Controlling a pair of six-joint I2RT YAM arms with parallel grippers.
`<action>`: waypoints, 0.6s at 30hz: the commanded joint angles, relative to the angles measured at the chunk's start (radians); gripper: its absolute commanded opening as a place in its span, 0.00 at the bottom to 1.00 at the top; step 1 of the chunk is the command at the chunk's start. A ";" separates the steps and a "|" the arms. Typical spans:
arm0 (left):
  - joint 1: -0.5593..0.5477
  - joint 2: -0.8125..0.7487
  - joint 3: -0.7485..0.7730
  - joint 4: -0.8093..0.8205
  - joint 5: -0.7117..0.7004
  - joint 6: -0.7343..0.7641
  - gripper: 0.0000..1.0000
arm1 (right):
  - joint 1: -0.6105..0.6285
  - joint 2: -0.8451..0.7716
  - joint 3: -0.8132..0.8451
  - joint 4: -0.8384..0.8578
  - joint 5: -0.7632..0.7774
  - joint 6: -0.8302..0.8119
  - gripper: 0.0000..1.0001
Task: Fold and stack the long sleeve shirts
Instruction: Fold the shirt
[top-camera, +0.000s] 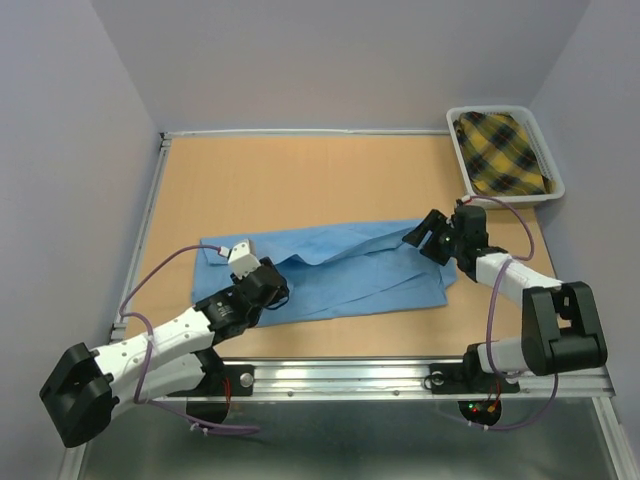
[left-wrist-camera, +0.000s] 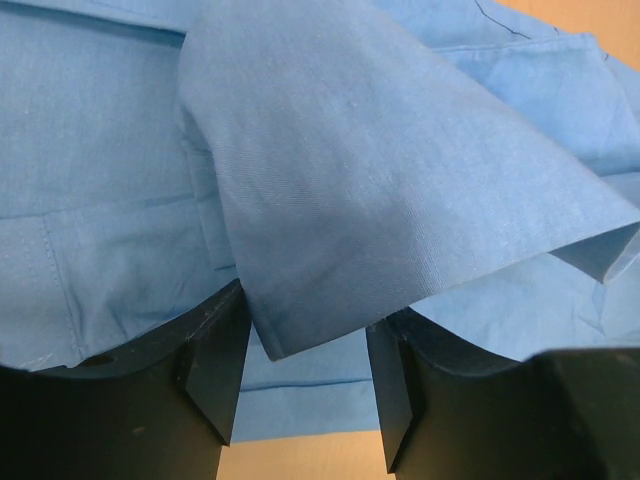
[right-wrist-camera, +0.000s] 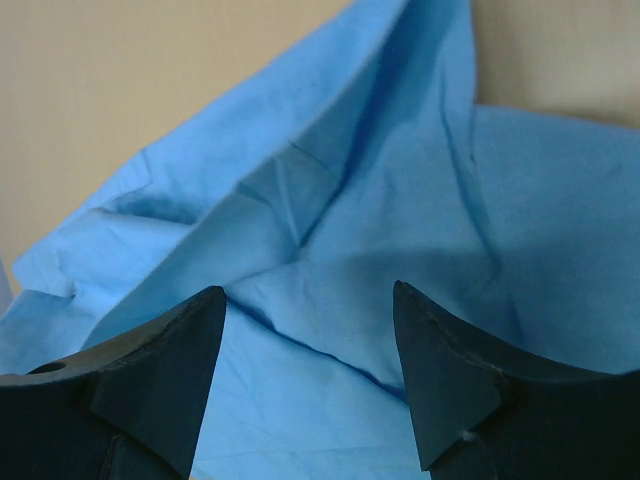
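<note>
A light blue long sleeve shirt lies spread across the middle of the tan table. My left gripper sits low at the shirt's left part. In the left wrist view its jaws stand apart, and a folded corner of the shirt hangs down between them at the left gripper. My right gripper hovers over the shirt's right end. In the right wrist view the right gripper is open above rumpled blue shirt cloth, holding nothing.
A white basket stands at the back right corner with a yellow plaid garment in it. Bare table surface stretches behind the shirt. A metal rail runs along the near edge, by the arm bases.
</note>
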 joint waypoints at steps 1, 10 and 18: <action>0.015 0.043 0.053 0.081 -0.001 0.047 0.59 | 0.001 0.041 -0.054 0.105 0.063 0.077 0.73; 0.155 0.257 0.153 0.274 0.161 0.226 0.53 | -0.106 0.265 -0.010 0.234 0.108 0.109 0.72; 0.181 0.381 0.322 0.210 0.195 0.299 0.52 | -0.177 0.313 0.100 0.231 0.090 0.084 0.72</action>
